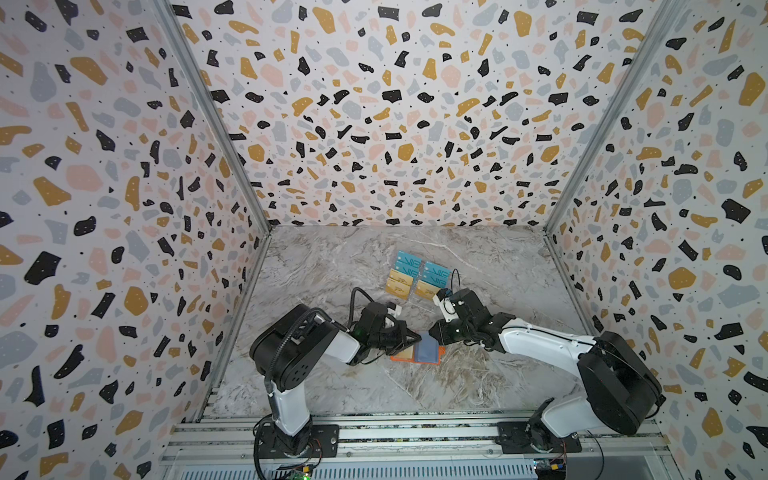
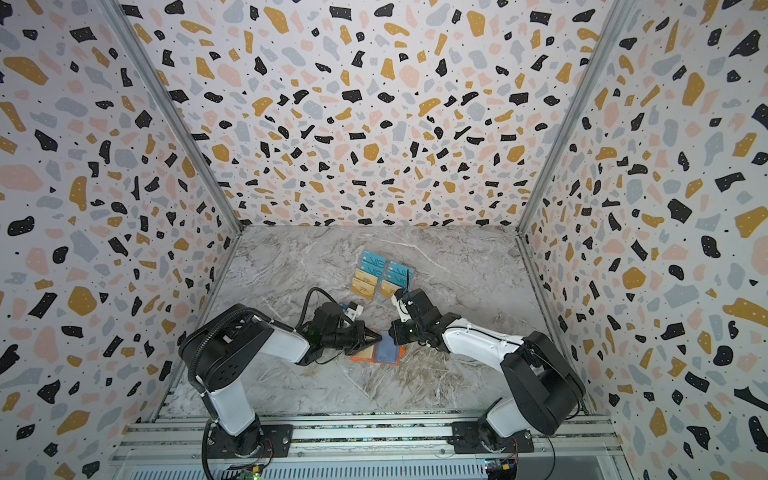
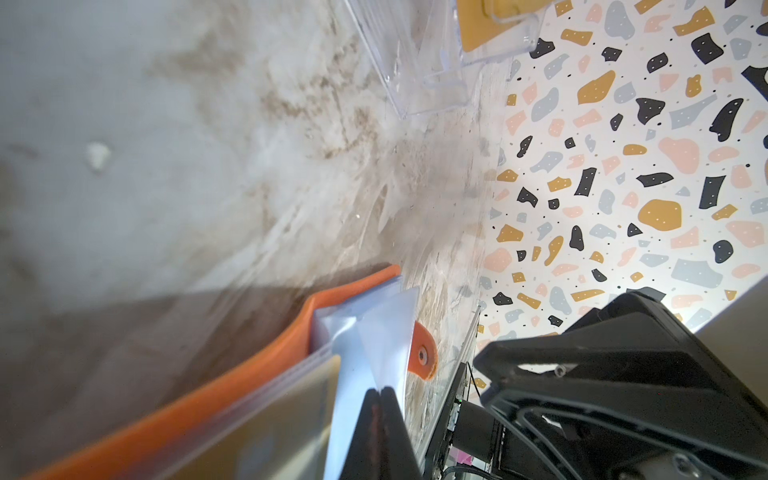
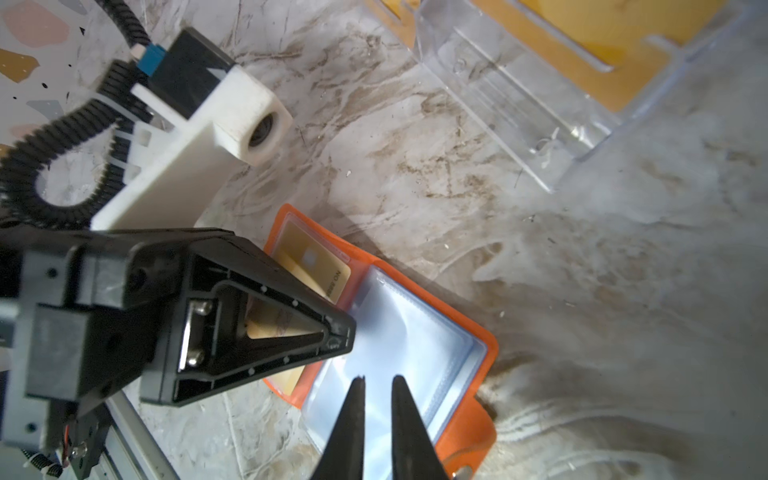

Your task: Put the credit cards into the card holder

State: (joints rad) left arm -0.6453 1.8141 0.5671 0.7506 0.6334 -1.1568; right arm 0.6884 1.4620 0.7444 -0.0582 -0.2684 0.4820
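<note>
Left fingers (image 3: 363,434) pinch one clear plastic sleeve (image 3: 386,328) of the open bright orange book-like card holder (image 4: 459,419) — lift it gently, without tearing; right fingers (image 4: 347,428), narrowly parted, seem only to hover above.

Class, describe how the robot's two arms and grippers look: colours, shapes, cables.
The left arm and right arm have white links and bulky black joints. The left gripper and right gripper are black, with pointed tapering fingers. A black ribbed cable runs along the left arm; a white camera block sits at its wrist.
</note>
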